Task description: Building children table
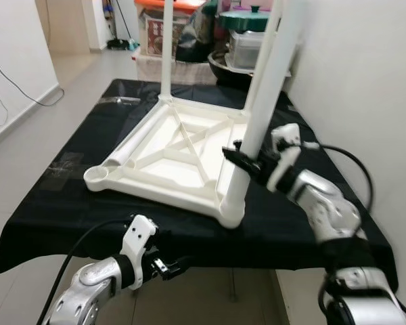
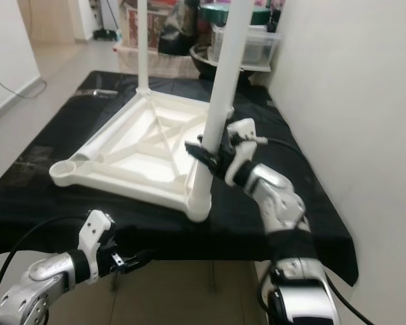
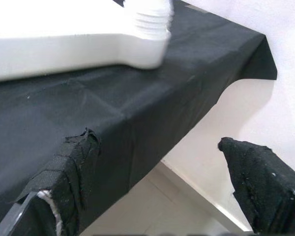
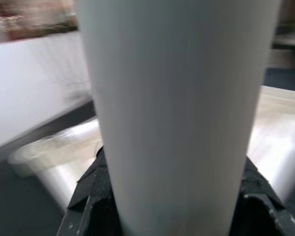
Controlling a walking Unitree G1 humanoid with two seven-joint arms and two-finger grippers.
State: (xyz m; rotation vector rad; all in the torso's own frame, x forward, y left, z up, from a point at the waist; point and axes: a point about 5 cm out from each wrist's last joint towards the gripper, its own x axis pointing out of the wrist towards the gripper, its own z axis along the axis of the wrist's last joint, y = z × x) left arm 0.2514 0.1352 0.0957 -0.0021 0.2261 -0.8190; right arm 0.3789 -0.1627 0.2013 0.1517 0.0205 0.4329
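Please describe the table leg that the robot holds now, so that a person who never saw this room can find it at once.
On the black cloth-covered table lies an upside-down white plastic children's tabletop. At its near right corner stands a tall white plastic tube leg, held by the right claw. The far upright leg is untouched, and another lies flat.

An upturned tabletop lies on a cloth-covered table. One leg stands at the tabletop's near right corner, another leg at its far corner. Storage bins sit behind the tabletop.
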